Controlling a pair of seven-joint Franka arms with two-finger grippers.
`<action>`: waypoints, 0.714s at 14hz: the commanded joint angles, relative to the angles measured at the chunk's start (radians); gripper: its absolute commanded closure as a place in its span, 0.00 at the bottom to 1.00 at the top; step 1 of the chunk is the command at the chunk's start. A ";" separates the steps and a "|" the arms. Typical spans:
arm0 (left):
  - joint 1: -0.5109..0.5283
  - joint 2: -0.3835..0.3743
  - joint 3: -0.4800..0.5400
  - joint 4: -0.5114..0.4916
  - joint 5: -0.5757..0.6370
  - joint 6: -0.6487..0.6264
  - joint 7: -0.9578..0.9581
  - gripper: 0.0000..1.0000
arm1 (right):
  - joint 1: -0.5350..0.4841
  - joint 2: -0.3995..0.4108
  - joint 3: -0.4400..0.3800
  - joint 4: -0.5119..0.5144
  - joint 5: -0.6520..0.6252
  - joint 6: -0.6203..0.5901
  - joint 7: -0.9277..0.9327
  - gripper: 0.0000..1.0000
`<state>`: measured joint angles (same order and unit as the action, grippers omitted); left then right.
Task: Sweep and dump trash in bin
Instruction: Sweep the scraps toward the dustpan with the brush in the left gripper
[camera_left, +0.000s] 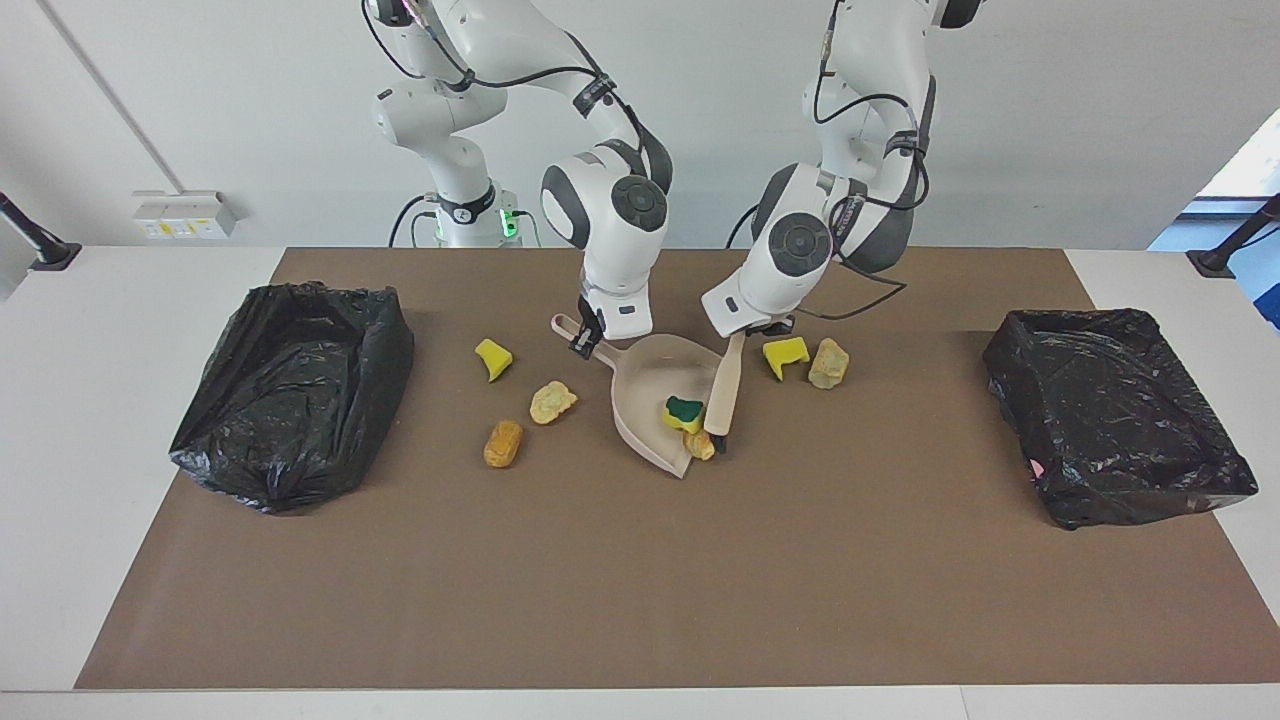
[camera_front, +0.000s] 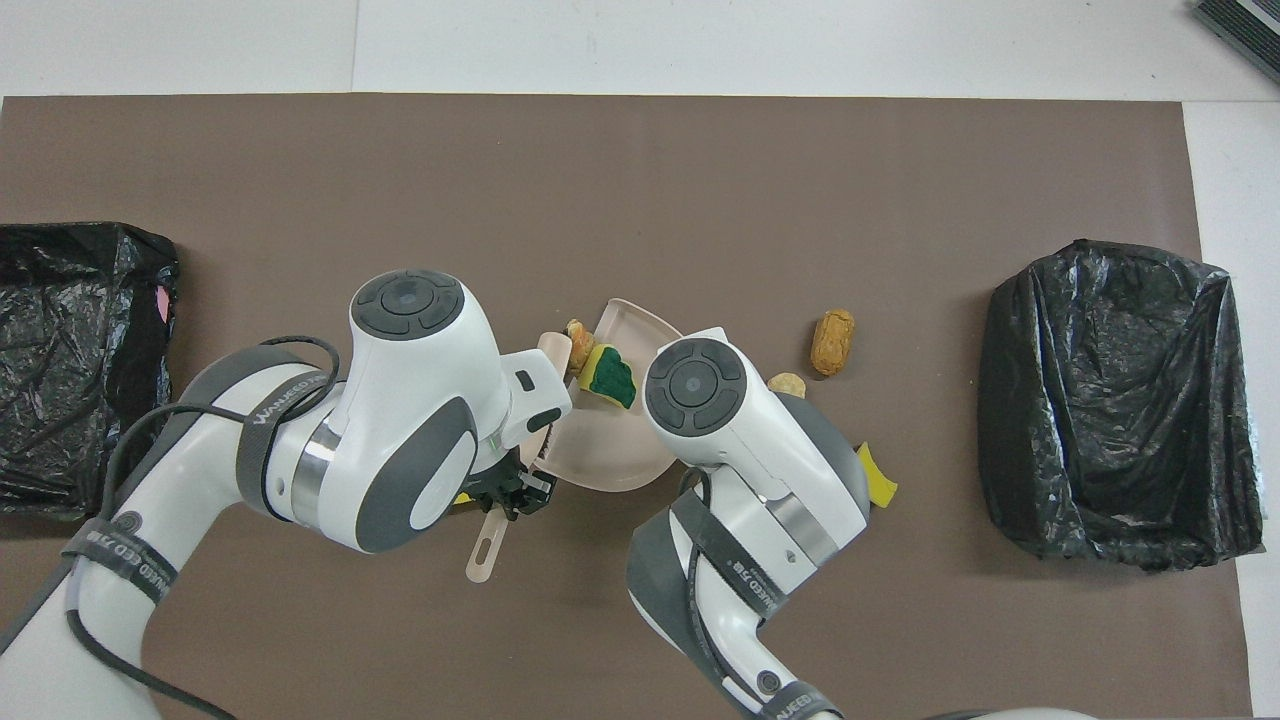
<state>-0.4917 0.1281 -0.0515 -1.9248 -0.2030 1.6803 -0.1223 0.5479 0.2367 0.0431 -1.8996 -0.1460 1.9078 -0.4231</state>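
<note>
Nearest the robots, the right pincer (camera_left: 583, 343) clamps the dustpan (camera_left: 655, 385) handle while the left pincer (camera_left: 757, 326), beside it, grips the brush (camera_left: 724, 390), sweeping trash (camera_left: 684, 412) past the pan's lip; next, gathering pieces lying either side.

Dustpan (camera_left: 660, 400): smooth matt beige plastic. Bin liners (camera_left: 290, 390): glossy crinkled black plastic film. Mat (camera_left: 640, 580): matt brown. Sponge chunk (camera_left: 683, 411): porous foam.
</note>
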 joint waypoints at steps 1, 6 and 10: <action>-0.017 -0.077 0.010 -0.037 -0.019 -0.071 -0.020 1.00 | 0.000 -0.025 0.003 -0.027 -0.024 0.011 0.023 1.00; -0.022 -0.220 0.012 -0.123 -0.016 -0.243 -0.179 1.00 | 0.006 -0.028 0.003 -0.030 -0.024 0.031 -0.118 1.00; 0.028 -0.327 0.016 -0.285 0.040 -0.211 -0.400 1.00 | -0.006 -0.065 0.003 -0.154 -0.040 0.224 -0.230 1.00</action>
<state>-0.4895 -0.1151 -0.0448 -2.0982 -0.1856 1.4356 -0.4237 0.5565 0.2286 0.0435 -1.9429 -0.1623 2.0125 -0.5664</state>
